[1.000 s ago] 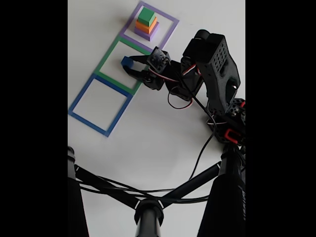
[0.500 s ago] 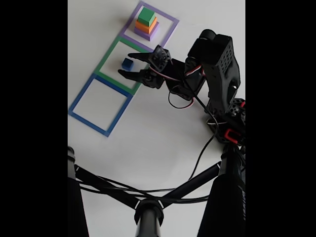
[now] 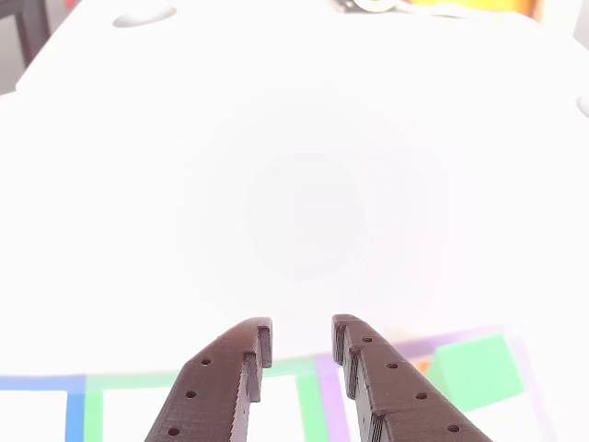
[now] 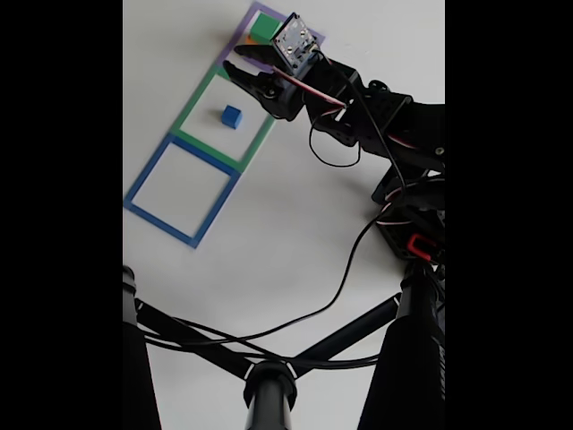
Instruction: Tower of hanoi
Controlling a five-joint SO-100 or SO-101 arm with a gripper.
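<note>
The small blue cube [image 4: 232, 116] sits alone inside the green square outline [image 4: 192, 115] on the white table [image 4: 286, 242], parked there, I judge, to free the next block. The green cube [image 4: 261, 29] tops the remaining stack in the purple outline [image 4: 315, 45]. The pincer [image 4: 239, 59] hangs beside that stack, jaws apart and empty, not lined up for it.

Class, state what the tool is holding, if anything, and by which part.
Nothing: the tool is open and empty; the blue cube sits apart in the green outline.
</note>
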